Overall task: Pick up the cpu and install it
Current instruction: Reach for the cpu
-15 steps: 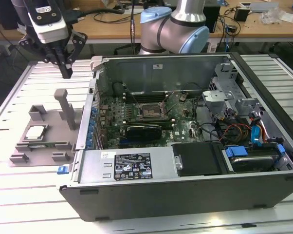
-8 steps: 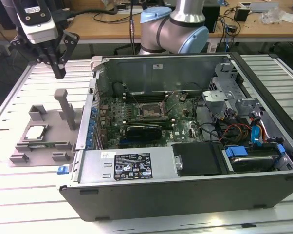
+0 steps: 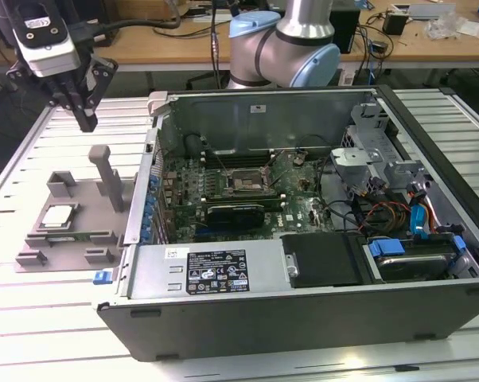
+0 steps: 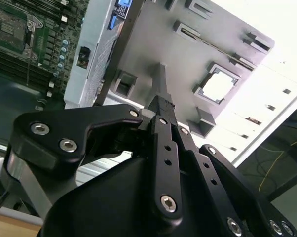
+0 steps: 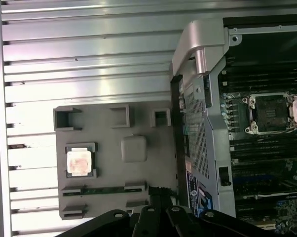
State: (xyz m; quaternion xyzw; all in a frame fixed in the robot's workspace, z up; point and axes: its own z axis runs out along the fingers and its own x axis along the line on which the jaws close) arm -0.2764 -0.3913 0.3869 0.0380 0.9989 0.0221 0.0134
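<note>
In the exterior view the hand [image 3: 88, 118] hangs clenched shut above the grey tray [image 3: 88, 216] on the bench [image 3: 40, 334]. The cpu [image 3: 58, 215] lies flat in a tray pocket, near the open computer case [image 3: 303, 302]. In the second wrist view the fingertips [image 4: 161, 106] meet, and the cpu [image 4: 217, 85] sits in its recess beyond them. In the first wrist view the cpu [image 5: 79, 162] rests in the tray [image 5: 109, 168], well apart from the motherboard socket [image 5: 272, 113] inside the case.
</note>
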